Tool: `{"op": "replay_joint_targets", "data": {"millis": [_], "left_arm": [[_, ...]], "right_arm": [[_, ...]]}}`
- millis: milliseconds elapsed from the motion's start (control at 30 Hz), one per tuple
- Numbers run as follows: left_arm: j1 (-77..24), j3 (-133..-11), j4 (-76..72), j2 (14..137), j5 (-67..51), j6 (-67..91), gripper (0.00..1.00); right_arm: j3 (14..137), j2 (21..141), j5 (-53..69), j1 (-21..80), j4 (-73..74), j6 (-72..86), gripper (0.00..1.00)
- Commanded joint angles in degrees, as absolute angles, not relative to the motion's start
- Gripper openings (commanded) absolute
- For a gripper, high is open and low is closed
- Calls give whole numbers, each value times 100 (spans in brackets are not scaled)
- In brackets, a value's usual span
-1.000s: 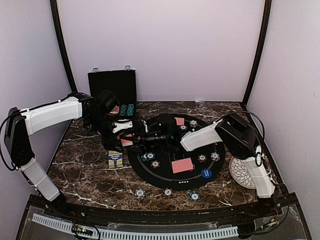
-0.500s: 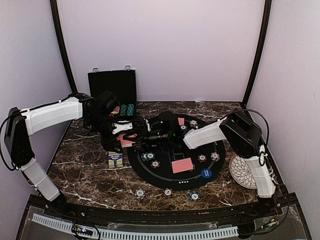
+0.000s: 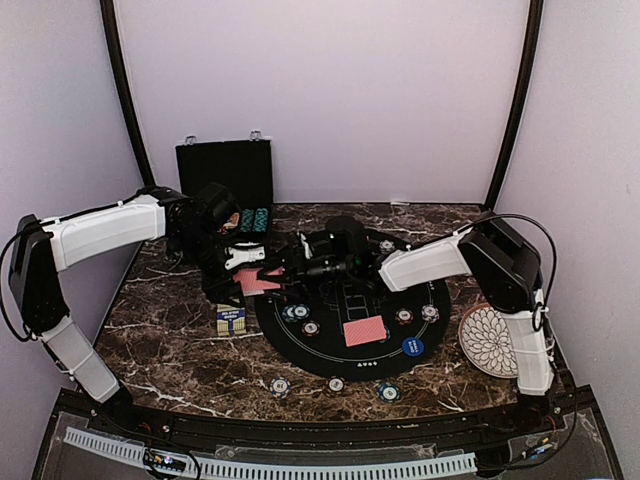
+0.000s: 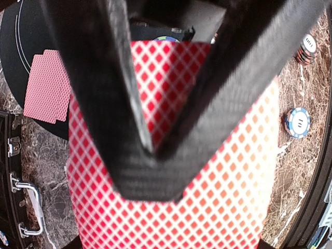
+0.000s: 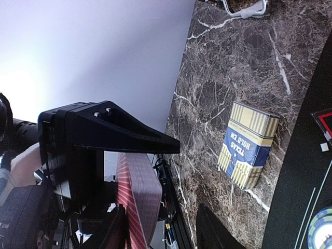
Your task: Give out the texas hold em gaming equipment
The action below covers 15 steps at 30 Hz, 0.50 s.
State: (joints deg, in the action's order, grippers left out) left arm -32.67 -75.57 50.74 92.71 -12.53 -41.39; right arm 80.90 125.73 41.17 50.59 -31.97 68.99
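Red-backed cards [image 4: 171, 218] in a thick stack sat clamped in the left fingers [image 4: 150, 155], which were pressed on both side edges of the stack. They held it in the air just off the left rim of the round black mat [image 3: 320, 355]. The right fingers [image 3: 288, 270] reached in across the mat from the other side. They stood parted with the free edge of the stack between them. One finger lay close against the cards and the other stood apart; whether either truly touched the stack could not be told.

On the mat lay a pair of face-down cards [image 3: 364, 331], overlapping, with a blue disc [image 3: 412, 346] near them toward the front right. Small striped chips were spread over the mat: three [image 3: 302, 320] at its left side and two [image 3: 416, 315] at its right. Three more chips [image 3: 336, 384] lay in a loose row on the marble desk [image 3: 170, 350] in front of the mat.

A blue and yellow card box [image 3: 231, 319] lay on the desk just left of the mat, below the held stack. An open black case [image 3: 225, 172] stood at the back left with rows of chips [image 3: 252, 218] in its tray. A white patterned plate [image 3: 487, 340] rested on the desk beside the mat's right edge.
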Motion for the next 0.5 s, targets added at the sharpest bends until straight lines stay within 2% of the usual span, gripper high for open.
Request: {"op": "replay_joint_targets", "data": {"millis": [0, 200, 467], "left_arm": [[-3266, -7507, 4975, 9039, -1289, -4186, 0], [-3268, -7485, 4958, 9040, -1276, -4192, 0], [-3269, -7366, 4911, 9036, -1148, -4235, 0]], "right_arm": [[7887, 12230, 4172, 4954, -2946, 6790, 46], [7763, 12125, 4311, 4946, -3399, 7136, 44], [7523, 11918, 4385, 4940, -3675, 7296, 28]]}}
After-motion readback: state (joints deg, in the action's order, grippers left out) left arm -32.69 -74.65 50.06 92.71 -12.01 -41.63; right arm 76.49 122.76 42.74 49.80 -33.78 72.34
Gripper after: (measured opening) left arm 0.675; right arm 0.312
